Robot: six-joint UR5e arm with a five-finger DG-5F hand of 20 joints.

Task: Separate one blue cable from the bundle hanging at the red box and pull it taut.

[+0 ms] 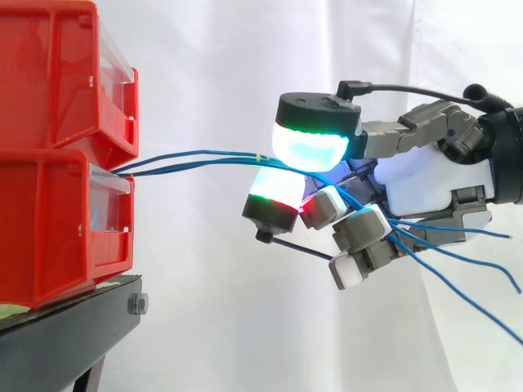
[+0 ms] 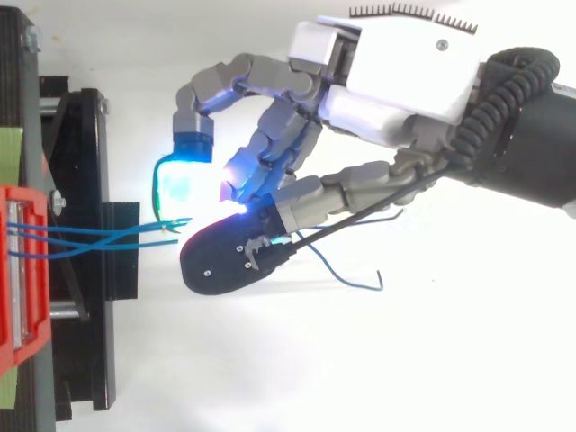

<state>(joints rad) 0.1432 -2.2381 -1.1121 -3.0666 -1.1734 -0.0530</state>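
Observation:
Several thin blue cables (image 1: pixel 196 159) run level from the lower red bin (image 1: pixel 57 229) rightward into my hand (image 1: pixel 433 184). They bunch at a small yellow tie (image 1: pixel 258 156) just left of the glowing pads. Two pads, one above and one below, pinch the bundle between them, so the hand is shut on the cables. Loose blue cable ends (image 1: pixel 466 257) trail out down to the right behind the hand. From above, the blue cables (image 2: pixel 90 236) leave the red bin (image 2: pixel 22 270) and meet my hand (image 2: pixel 396 81) at its curled fingers (image 2: pixel 193 139).
An upper red bin (image 1: pixel 57 77) sits stacked on the lower one, both on a black stand (image 1: pixel 65 335). A white curtain hangs behind. A loose cable end (image 2: pixel 355 277) curls below the hand in the top view.

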